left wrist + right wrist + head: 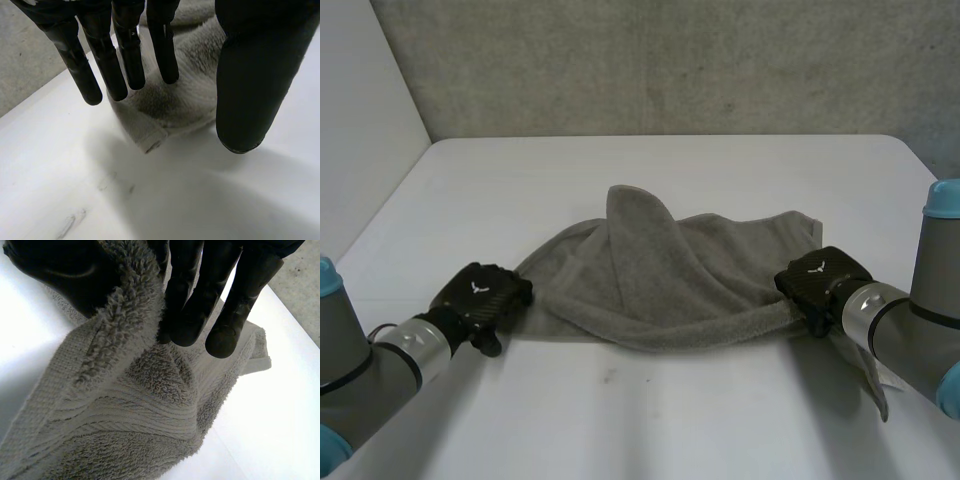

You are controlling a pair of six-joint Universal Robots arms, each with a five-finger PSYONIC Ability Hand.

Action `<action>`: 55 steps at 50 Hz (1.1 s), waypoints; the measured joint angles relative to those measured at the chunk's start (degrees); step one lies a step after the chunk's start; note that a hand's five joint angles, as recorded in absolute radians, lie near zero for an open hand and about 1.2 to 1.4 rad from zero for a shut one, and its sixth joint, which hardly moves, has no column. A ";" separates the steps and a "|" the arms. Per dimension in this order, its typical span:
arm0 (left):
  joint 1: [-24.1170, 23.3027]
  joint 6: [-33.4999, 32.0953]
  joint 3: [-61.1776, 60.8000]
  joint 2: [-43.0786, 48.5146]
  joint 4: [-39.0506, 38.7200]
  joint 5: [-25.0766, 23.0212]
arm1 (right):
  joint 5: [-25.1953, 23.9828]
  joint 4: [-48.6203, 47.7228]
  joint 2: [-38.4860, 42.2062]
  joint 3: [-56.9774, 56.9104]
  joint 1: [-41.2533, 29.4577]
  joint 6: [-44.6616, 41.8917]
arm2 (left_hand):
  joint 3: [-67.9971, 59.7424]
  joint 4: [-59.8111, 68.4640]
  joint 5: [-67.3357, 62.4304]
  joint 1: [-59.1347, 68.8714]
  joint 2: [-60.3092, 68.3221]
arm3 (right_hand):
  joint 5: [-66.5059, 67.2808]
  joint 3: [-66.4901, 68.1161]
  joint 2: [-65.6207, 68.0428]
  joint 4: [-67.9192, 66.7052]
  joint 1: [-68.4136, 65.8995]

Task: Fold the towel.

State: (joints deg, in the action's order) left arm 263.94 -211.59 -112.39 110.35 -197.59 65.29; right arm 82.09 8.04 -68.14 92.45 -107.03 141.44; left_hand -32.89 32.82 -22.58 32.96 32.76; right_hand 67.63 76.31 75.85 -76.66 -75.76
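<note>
Left hand point(480, 293) point(252, 75): fingers point(125, 55) straight and set apart from the thumb, gripping nothing. The left corner of the towel point(670, 275) point(170, 105) lies bunched on the table point(670, 410) below the gap between them; cannot tell whether the fingertips touch the cloth. Right hand point(823, 278) point(200, 295): fingers closed toward the thumb, with the towel's point(125, 430) right edge pinched between them and lifted off the surface. The towel sits mid-table between the two hands, bunched. Its near edge sags in a curve from hand to hand, and one fold point(640, 215) stands up as a peak behind. A strip of cloth point(873, 378) trails under the right forearm. There is bare white table in front of and behind the towel, with a few small specks point(610, 376) on the near part. The grey back wall point(670, 60) borders the far edge and a white side wall point(360, 130) runs along the left.
</note>
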 measured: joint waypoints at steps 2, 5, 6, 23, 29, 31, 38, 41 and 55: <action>0.12 -1.95 -0.03 0.70 -0.66 0.01 | 0.00 -0.13 0.01 0.07 -0.01 -0.02 | 0.11 0.00 0.03 0.00 -0.01 | 0.00 0.00 0.00 0.00 0.00; 0.23 -3.58 -0.06 1.30 -1.45 0.01 | 0.00 -0.21 0.02 0.11 -0.02 -0.02 | 0.12 -0.01 0.05 0.00 -0.01 | 0.00 0.00 0.00 0.00 0.00; 0.27 -4.18 -0.10 1.55 -1.88 0.00 | 0.00 -0.24 0.02 0.11 -0.02 -0.03 | 0.12 -0.01 0.06 0.00 -0.01 | 0.00 0.00 0.00 0.00 0.00; 0.18 -4.95 0.41 4.07 -8.17 -0.13 | 0.00 -0.33 0.72 0.24 -0.18 -0.03 | -4.62 4.66 -4.85 4.68 4.77 | 0.00 0.00 0.00 0.00 0.00; 0.00 -4.83 0.93 4.87 -8.61 -0.24 | 0.00 -0.38 1.02 0.29 -0.26 -0.03 | -10.38 10.34 -10.45 10.37 10.53 | 0.00 0.00 0.00 0.00 0.00; -0.08 -4.81 1.14 5.24 -8.61 -0.33 | 0.00 -0.39 1.09 0.31 -0.27 -0.03 | -13.13 13.21 -13.26 13.06 13.27 | 0.00 0.00 0.00 0.00 0.00; -0.34 -4.82 2.06 6.59 -8.51 -1.28 | 0.00 -0.40 1.25 0.35 -0.29 -0.02 | -17.87 18.01 -18.02 17.91 18.02 | 0.00 0.00 0.00 0.00 0.00; -0.47 -4.84 2.49 7.02 -8.46 -1.76 | 0.00 -0.40 1.26 0.33 -0.29 -0.03 | -23.02 23.18 -23.10 22.96 23.21 | 0.00 0.00 0.00 0.00 0.00; -1.40 -4.26 4.13 5.15 -7.47 -2.83 | 0.22 -0.43 0.08 -0.31 -0.33 0.04 | -36.53 36.72 -36.05 34.79 36.85 | 0.00 0.00 0.00 0.00 0.00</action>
State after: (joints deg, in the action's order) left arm 262.55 -215.85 -108.26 115.50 -205.06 62.46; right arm 82.31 7.61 -68.06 92.14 -107.36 141.49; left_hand -69.42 69.55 -58.63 67.74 69.61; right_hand 67.62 76.31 75.85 -76.66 -75.76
